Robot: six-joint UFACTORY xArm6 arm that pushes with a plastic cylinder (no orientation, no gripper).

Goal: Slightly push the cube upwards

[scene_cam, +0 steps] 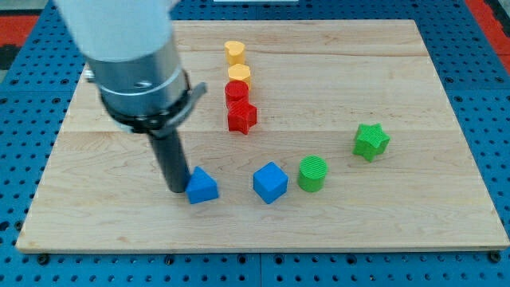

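Board: pale wooden table top [414, 199] made of glued planks, sitting on a blue perforated metal base [16, 159] that shows on all sides; red strip at the far left and far right corners of the view. Nothing else of the room is visible.

My tip [176, 190] is down on the wood at near left, touching or just beside the left face of the blue triangular plastic block [202, 186]. No gripper on this arm, just the dark rod under a grey cylindrical housing [131, 56], so nothing is clasped or released.

Task's blue plastic cube [270, 182] sits near centre, right of the triangular block and clearly apart from it, well apart from the tip. Green ribbed plastic cylinder [312, 173] is just beside the cube on its right. Green star-shaped block [370, 141] is farther right and a bit farther back.

Far centre, a tight column: yellow heart-like block [233, 52], yellow hexagonal block, red cylinder [236, 92], red star-shaped block [241, 116], the lower three touching or nearly so.
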